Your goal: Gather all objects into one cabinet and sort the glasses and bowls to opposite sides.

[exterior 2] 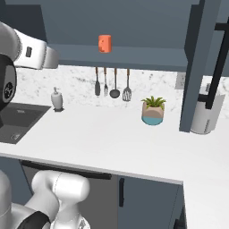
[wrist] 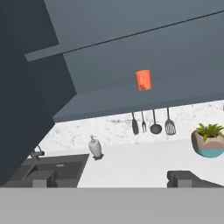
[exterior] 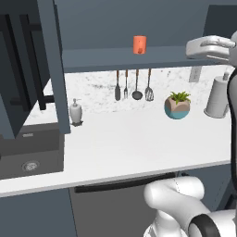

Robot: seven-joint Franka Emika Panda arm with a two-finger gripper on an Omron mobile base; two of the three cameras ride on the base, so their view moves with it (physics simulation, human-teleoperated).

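The dark slate-blue wall cabinet (exterior: 139,58) stands open, its tall flat doors (exterior: 53,69) swung out to either side, above a broad white countertop (exterior: 120,148). A dark sink (exterior: 30,155) is set into the counter's left end. Against the speckled backsplash stand a grey paper-towel roll (exterior: 216,98), a potted green plant in a round blue-and-tan pot (exterior: 177,105) and a white soap dispenser (exterior: 75,111). The plain orange cylindrical cup (exterior: 139,45) sits upright on the cabinet shelf. The gripper (wrist: 116,178) hangs well short of it, jaws spread wide, holding nothing.
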